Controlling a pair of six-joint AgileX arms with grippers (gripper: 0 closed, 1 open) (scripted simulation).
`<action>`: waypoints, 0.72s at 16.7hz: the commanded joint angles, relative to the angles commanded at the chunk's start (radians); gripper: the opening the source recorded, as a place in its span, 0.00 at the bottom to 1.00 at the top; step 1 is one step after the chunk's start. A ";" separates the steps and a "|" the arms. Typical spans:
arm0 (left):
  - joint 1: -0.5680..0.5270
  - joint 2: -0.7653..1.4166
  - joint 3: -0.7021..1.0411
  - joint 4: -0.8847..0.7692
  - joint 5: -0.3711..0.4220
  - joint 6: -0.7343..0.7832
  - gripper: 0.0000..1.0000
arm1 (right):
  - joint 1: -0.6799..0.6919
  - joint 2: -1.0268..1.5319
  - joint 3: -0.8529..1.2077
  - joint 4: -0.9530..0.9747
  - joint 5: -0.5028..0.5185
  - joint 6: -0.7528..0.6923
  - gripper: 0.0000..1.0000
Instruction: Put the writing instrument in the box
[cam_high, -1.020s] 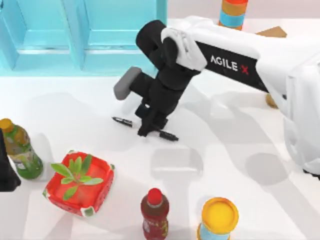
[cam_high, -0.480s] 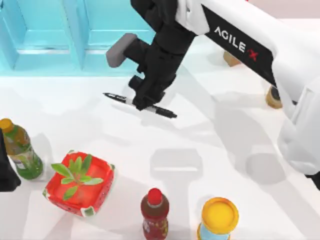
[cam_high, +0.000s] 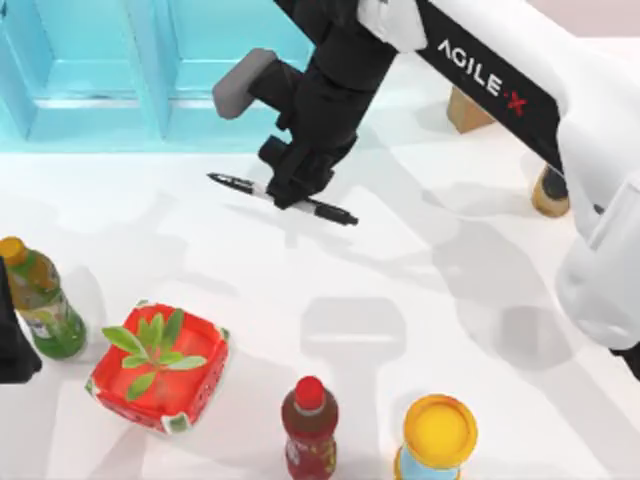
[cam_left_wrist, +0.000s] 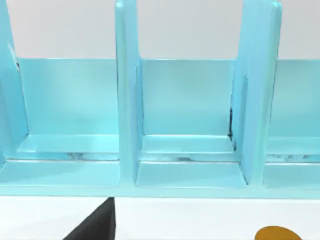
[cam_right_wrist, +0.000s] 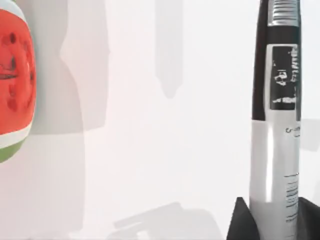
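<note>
Near the tabletop's (cam_high: 430, 300) far edge, just in front of the blue box (cam_high: 90, 70), the right gripper (cam_high: 292, 190) is gripping the marker pen (cam_high: 330, 211) at its middle, jaws clamped on it, holding it level. At the tabletop's left edge, the left gripper (cam_high: 12, 345) is sitting parked.

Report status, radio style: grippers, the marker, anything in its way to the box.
Right gripper shut on marker pen, lifted above the table. Left gripper parked at table's left edge. Blue box just beyond; nothing between.
</note>
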 joint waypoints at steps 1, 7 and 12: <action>0.000 0.000 0.000 0.000 0.000 0.000 1.00 | -0.008 -0.006 0.004 -0.001 -0.001 0.011 0.00; 0.000 0.000 0.000 0.000 0.000 0.000 1.00 | -0.206 -0.115 0.040 -0.042 0.017 0.269 0.00; 0.000 0.000 0.000 0.000 0.000 0.000 1.00 | -0.470 -0.219 -0.024 -0.126 0.134 0.698 0.00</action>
